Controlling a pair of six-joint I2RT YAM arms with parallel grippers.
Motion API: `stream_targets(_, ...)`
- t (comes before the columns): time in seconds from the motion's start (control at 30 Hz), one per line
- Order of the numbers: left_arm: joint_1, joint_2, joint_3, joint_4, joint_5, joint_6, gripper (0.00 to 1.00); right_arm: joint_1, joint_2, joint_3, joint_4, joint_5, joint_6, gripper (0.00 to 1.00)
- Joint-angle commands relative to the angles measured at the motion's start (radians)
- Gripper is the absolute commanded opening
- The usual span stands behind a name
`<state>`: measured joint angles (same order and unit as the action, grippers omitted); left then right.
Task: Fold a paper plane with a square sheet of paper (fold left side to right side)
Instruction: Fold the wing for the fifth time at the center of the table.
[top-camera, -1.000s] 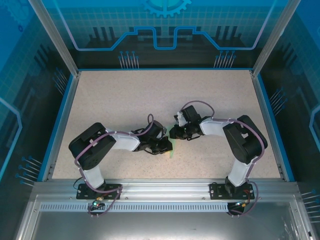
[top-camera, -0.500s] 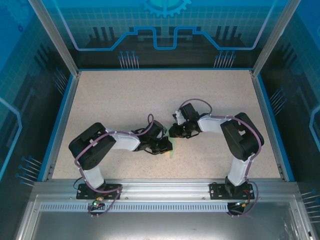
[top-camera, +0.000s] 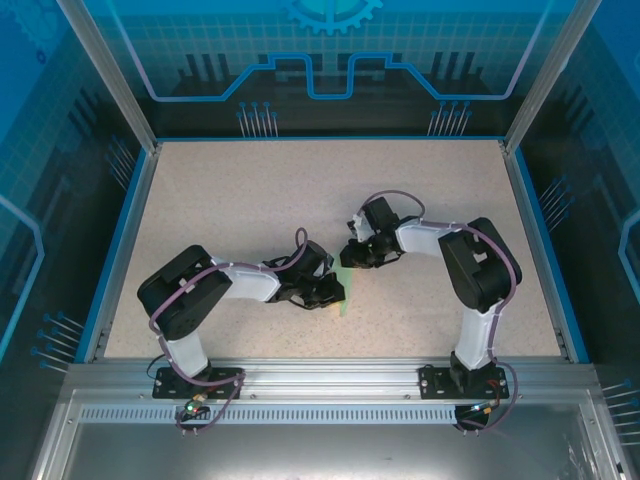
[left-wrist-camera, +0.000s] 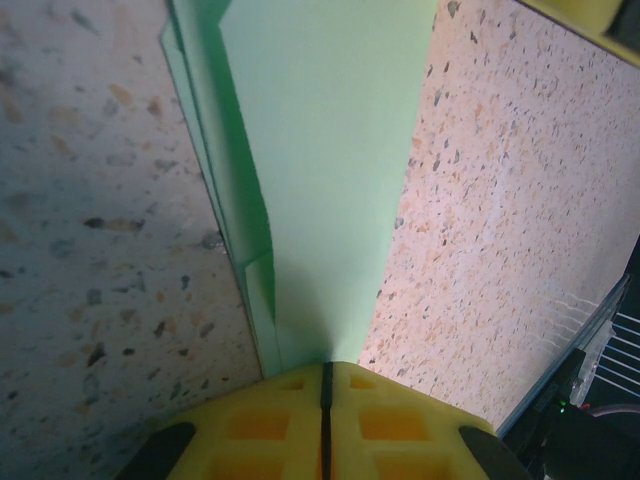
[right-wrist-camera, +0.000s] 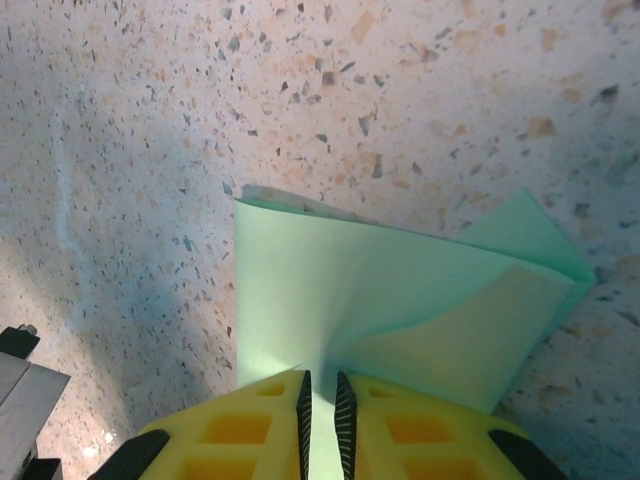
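On the worktop (top-camera: 250, 200), centre-front: paper (left-wrist-camera: 330, 150), already folded narrow and layered. Pinched at one end by the left end effector (left-wrist-camera: 325, 372), clamped tight. Over the other, the right end effector (right-wrist-camera: 320, 385), part open, not gripping. Probably late, setting a crease. Next: calls for steady tension, no tearing.

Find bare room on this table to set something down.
Free: the table by the back wall; the strips outside the left arm and right arm. Crowded: near centre, where the left gripper pinches the paper and the right gripper hovers over it.
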<state>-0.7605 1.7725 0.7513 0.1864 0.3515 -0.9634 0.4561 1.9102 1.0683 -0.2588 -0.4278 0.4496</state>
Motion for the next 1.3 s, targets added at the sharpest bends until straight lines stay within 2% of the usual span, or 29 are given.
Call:
stream_targets(0.0,-0.016,0.038,-0.031,-0.190,-0.037,0.003,0.09,-0.049,0.046,0.046,0.021,0.081,-0.038,0.19)
stream_targets(0.77,-0.017,0.030,-0.037,-0.186,-0.037,-0.003,0.09,-0.148,0.150,0.229,-0.052,0.059,-0.084,0.19)
stream_targets(1.0,-0.017,0.021,-0.038,-0.188,-0.046,-0.005,0.09,-0.154,-0.008,0.150,-0.022,0.059,-0.070,0.20)
stream_targets(1.27,-0.017,0.011,-0.040,-0.192,-0.054,-0.004,0.09,-0.089,-0.240,-0.139,0.064,-0.067,0.026,0.19)
